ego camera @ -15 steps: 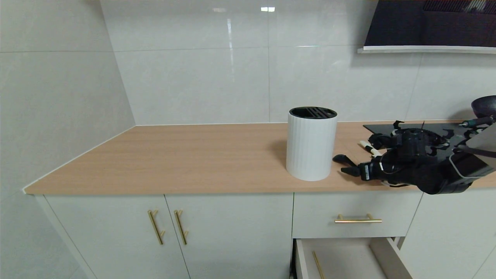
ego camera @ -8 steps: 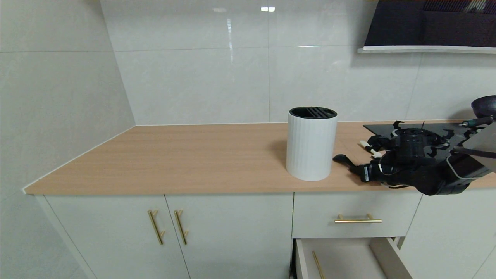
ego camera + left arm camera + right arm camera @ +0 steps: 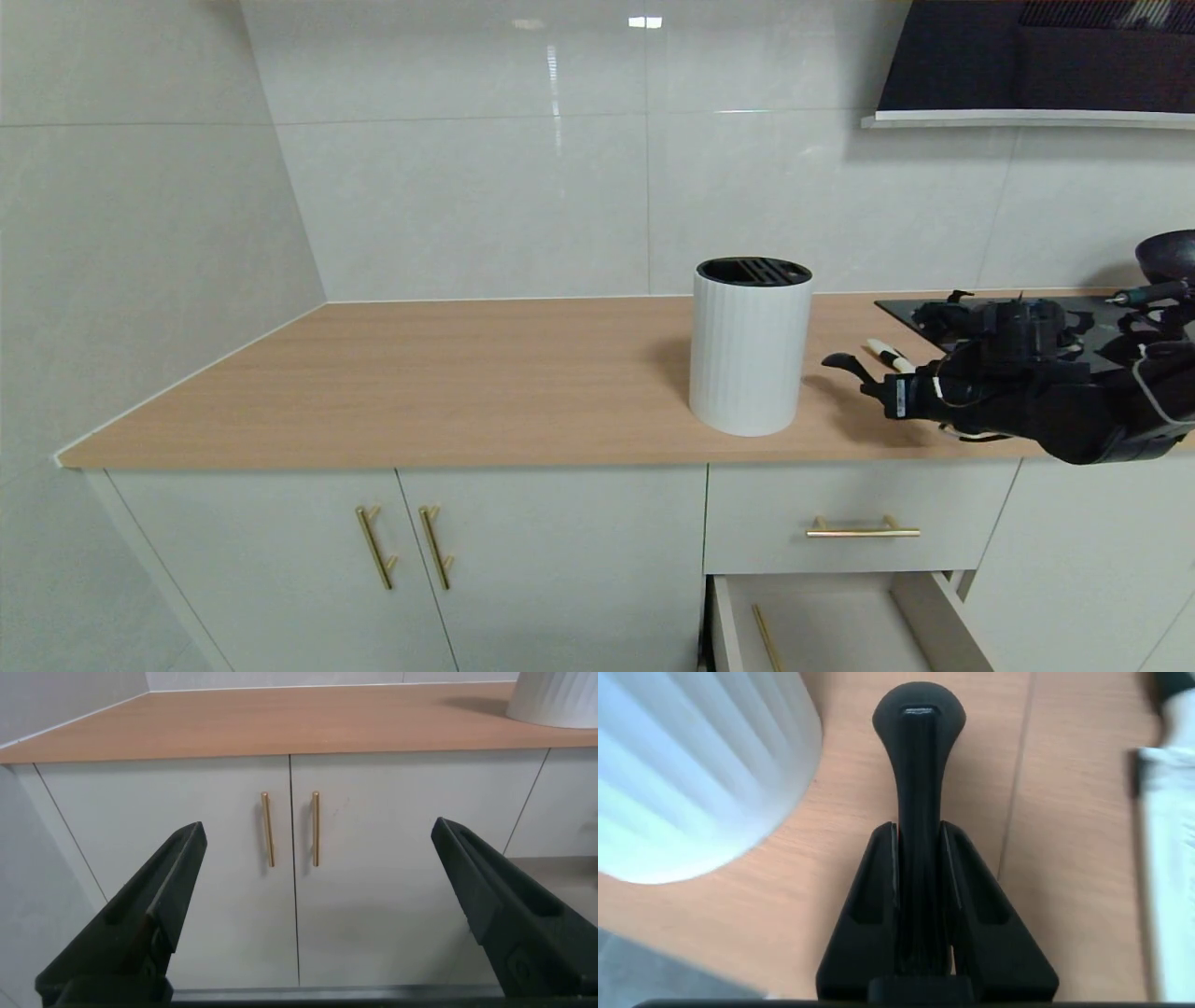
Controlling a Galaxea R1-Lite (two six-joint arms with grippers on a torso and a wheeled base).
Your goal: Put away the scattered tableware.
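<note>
Lifted the black handle, clamped in the right pincer, up off the counter and slightly away from the white ribbed holder, with the arm behind drawn higher and more of the white-handled utensil uncovered.

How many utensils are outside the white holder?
2: a black-handled utensil held in the right tool; a white-and-black one lying on the counter beyond it. More may be hidden.
</note>
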